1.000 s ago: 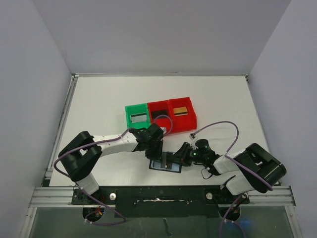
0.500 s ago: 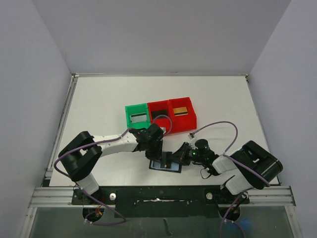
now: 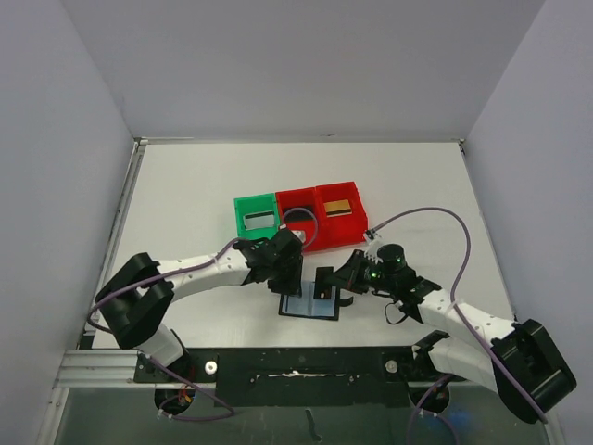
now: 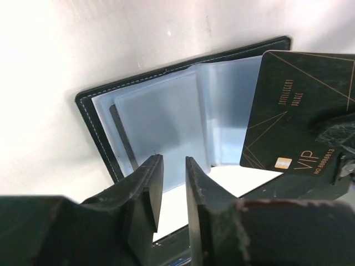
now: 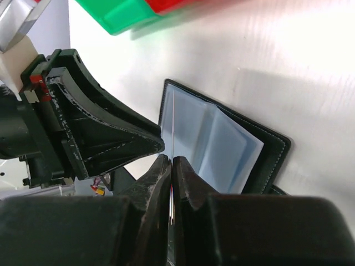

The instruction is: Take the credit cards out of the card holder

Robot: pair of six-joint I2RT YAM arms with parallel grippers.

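The black card (image 4: 294, 122) has come up out of its pocket within the last second and now hangs just above the open card holder (image 4: 161, 111), which lies by the middle of the worktop's (image 3: 185, 185) near edge. Judging by this, the last card is out and needs binning. The right claw (image 5: 169, 160) is clamped on the card's edge. The left claw (image 4: 173, 160), narrowly apart and empty, is lifting clear of the pockets.

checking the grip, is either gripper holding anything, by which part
The black card, pinched by one edge in the right gripper; left gripper holds nothing.
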